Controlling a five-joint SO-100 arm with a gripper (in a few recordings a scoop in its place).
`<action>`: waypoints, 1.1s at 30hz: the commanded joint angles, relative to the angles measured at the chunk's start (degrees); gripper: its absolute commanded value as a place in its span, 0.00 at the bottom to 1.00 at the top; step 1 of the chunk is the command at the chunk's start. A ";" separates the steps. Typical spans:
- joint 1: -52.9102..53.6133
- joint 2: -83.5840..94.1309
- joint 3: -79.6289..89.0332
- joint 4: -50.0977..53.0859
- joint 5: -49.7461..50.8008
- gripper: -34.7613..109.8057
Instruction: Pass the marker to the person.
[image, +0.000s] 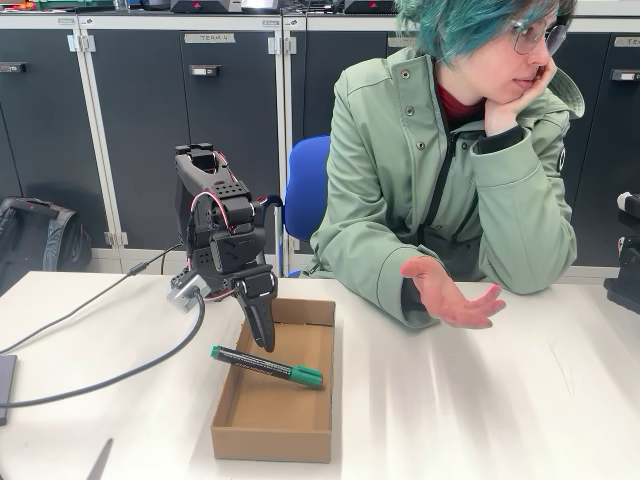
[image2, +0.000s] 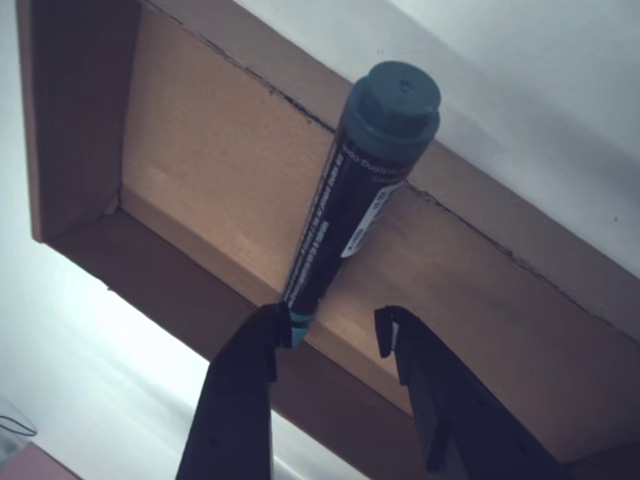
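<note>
In the fixed view we see the black SO-100 arm with red and white wiring standing on the white table (image: 500, 400), its two-finger black gripper (image: 262, 335) pointing down at the far left part of a shallow open brown cardboard box (image: 272, 435). The slim black-barrelled marker with a white printed label and green cap (image: 266, 366) lies slantwise across the box, its small green end over the left wall and its capped end inside toward the right. The gripper's tip is right at the marker's barrel, but from here we cannot tell whether it touches. Behind the table sits the person with teal-green hair, round glasses and a light sage-green jacket (image: 400, 150), one hand propping the chin and the other hand (image: 450, 292) held out palm up over the table, well apart from the marker and to the right of the box. In the wrist view we see the marker (image2: 350, 200) reaching away from the gripper (image2: 335, 335) over the box floor (image2: 200, 170), small green end farthest. The jaws stand spread apart; the marker's capped end shows by the tip of the left finger (image2: 250, 370), while the right finger is clear of it, so nothing is clamped.
</note>
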 joint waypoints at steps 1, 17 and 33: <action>0.79 1.85 0.09 -0.09 1.67 0.42; 4.04 -0.62 -1.32 -0.88 0.53 0.47; 7.38 -6.06 -5.19 -2.90 -1.76 0.48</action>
